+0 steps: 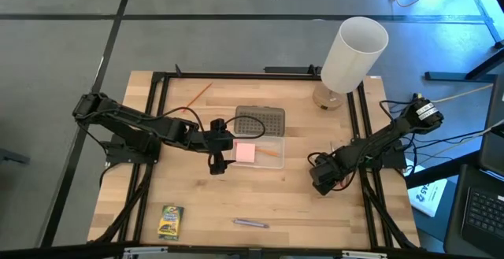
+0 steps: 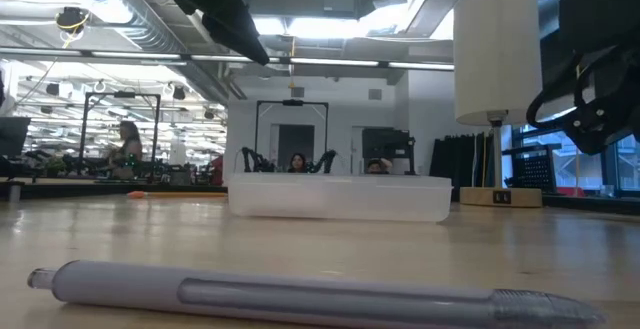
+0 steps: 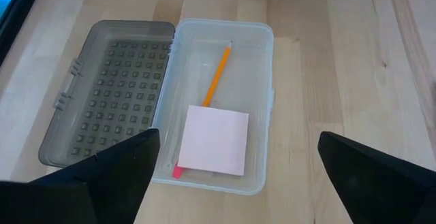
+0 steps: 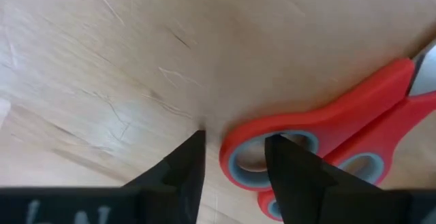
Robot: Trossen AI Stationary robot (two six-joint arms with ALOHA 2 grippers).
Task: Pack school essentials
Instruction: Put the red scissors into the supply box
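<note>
Your left gripper (image 3: 235, 176) hangs released above the clear case (image 3: 262, 101), where the pink sticky-note pad and one orange pencil (image 3: 216, 76) lie. Your right gripper (image 4: 235, 159) sits low on the table, fingers parted around a handle loop of the red scissors (image 4: 327, 132)

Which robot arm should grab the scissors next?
Probably the right. Its gripper is down at the red scissors, with one finger in a handle ring and the other outside. The left gripper hovers open over the case, away from them.
</note>
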